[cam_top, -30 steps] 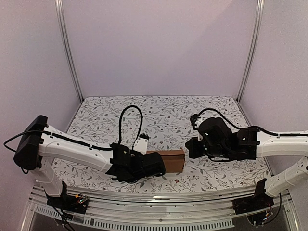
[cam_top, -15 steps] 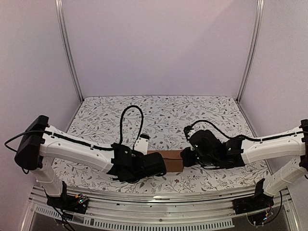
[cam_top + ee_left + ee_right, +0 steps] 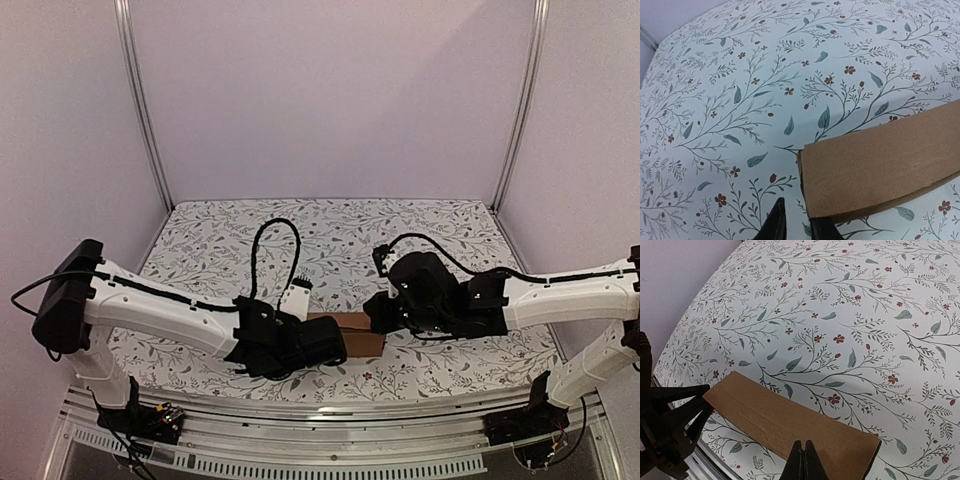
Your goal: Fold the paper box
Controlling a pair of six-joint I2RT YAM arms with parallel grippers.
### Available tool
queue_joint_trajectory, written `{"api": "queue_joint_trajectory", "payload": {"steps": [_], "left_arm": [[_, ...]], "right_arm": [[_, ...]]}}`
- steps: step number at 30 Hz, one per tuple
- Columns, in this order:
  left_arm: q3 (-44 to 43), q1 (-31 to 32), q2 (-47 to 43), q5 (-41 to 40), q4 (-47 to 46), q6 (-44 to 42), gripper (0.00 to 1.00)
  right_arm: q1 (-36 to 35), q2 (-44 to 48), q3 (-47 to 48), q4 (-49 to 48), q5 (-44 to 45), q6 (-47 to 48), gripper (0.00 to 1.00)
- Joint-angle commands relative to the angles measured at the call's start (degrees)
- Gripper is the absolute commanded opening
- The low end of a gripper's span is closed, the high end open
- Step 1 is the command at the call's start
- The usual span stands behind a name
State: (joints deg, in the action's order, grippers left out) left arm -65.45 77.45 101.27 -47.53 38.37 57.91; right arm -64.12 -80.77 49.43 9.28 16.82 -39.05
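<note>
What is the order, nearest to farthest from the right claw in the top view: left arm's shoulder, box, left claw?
1. The box, centre, right at the right claw.
2. The left claw, at the box's left end.
3. The left shoulder, far left.

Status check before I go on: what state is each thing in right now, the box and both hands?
paper box: formed into an oblong carton, lying flat on the table, not lifted.
left hand: slightly open, fingers parted at the box's end, no firm grip visible.
right hand: shut, fingertips together over the box's top face.
</note>
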Motion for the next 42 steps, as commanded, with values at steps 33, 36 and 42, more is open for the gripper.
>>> {"api": "queue_joint_trajectory", "payload": {"steps": [33,36,42], "left_arm": [[12.04,0.60,-23.84,32.45,0.04,-19.17,0.72],[12.00,0.44,-26.14,32.56,-1.50,-20.34,0.72],[11.67,-3.43,-28.72,31.81,-4.34,-23.21,0.41]], "right_arm": [[-0.80,-9.74,-2.68,-3.66,-1.59,-0.33,0.00],[-0.79,-9.71,-2.46,-3.67,-1.87,-0.18,0.00],[-0.77,-8.20,-2.14,-3.37,-1.70,0.61,0.00]]}}
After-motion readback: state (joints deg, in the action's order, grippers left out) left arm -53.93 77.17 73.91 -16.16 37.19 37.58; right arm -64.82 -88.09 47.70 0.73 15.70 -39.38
